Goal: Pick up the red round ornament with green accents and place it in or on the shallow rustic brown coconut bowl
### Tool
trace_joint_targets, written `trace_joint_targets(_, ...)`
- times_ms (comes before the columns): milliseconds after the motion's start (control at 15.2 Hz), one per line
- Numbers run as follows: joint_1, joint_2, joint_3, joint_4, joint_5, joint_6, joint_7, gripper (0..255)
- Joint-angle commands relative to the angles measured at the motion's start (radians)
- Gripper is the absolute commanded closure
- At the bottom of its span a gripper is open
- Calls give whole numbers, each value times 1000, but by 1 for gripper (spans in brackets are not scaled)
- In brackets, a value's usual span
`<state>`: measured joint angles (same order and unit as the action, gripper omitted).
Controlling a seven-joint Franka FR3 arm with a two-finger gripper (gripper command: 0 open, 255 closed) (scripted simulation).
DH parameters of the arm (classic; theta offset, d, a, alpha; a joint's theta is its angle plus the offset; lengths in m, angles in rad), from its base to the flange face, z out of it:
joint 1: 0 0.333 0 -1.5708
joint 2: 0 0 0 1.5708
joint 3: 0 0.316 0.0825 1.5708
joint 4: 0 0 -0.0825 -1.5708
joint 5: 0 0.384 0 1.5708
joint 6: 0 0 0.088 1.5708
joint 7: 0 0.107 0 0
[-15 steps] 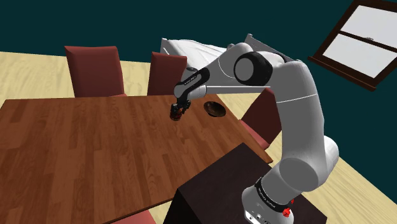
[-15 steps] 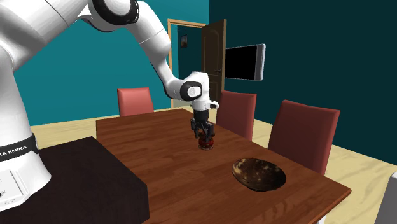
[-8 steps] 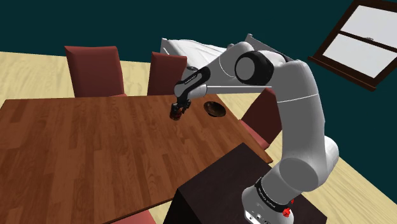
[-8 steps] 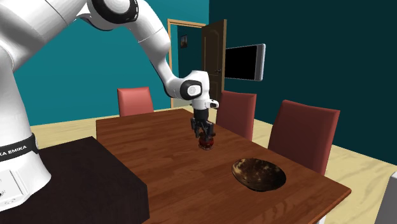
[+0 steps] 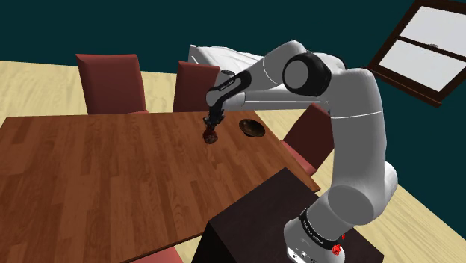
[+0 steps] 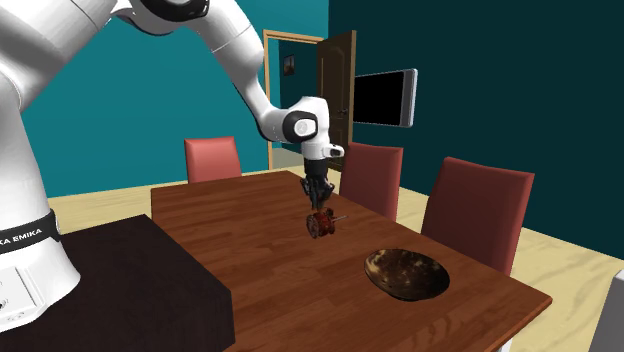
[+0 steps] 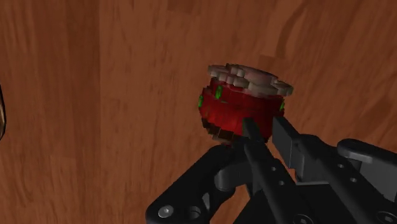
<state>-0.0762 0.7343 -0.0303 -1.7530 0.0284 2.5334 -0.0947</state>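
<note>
The red round ornament [image 6: 320, 224] with green dots and a pale cap lies tipped on the wooden table [image 6: 260, 265], just under my black gripper [image 6: 317, 204]. In the wrist view the ornament [image 7: 242, 105] sits beyond the fingertips [image 7: 251, 137], which stand nearly together against its lower side and do not clasp it. In the shoulder view the gripper [image 5: 213, 127] hangs over the ornament [image 5: 212, 137]. The shallow brown bowl [image 5: 253, 128] stands empty a short way off, nearer the table's end [image 6: 406, 273].
Red chairs [image 5: 110, 81] [image 5: 196, 86] line the far side of the table, and another [image 5: 310, 138] stands at its end. My dark stand [image 5: 254, 224] is against the table's near edge. A door [image 6: 335, 90] and a wall screen [image 6: 385, 98] are behind.
The fingers, which stood around the ornament, have snapped together. The gripper has risen a little, and the ornament has tipped over and stayed at table level.
</note>
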Motion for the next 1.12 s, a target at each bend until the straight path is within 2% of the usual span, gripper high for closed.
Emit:
trace_joint_targets(0, 0, -23, -1, -6, -1, -17, 0, 255)
trace_joint_targets(198, 0, -31, -1, -5, -1, -26, 0, 255)
trace_joint_targets(264, 0, -31, -1, -5, -1, -26, 0, 0)
trace_joint_targets(528, 1, 108, -29, 180, -2, -31, 46, 0)
trace_joint_targets(1056, -5, 210, -27, 247, 1, 6, 47, 0)
